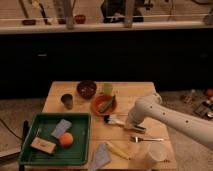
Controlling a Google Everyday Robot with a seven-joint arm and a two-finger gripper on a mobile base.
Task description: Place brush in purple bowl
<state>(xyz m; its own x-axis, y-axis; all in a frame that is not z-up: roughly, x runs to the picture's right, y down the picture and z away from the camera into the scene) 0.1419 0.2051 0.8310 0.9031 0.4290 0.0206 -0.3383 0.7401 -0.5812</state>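
The brush [114, 119] lies low over the table's middle, its dark bristle head pointing left and its white handle running right into my gripper [131, 124]. The gripper sits at the end of the white arm that reaches in from the right, and it is shut on the handle. The purple bowl [86, 89] stands at the back of the wooden table [132, 92], up and to the left of the brush head. The orange bowl [103, 105] with a green item lies between the brush and the purple bowl.
A small dark grey cup [67, 101] stands left of the orange bowl. A green tray [60, 116] at front left holds an orange ball [66, 140] and other items. A fork [145, 139], a pale yellow stick [119, 150], a clear cup [156, 152] and a blue cloth [101, 157] lie near the front edge.
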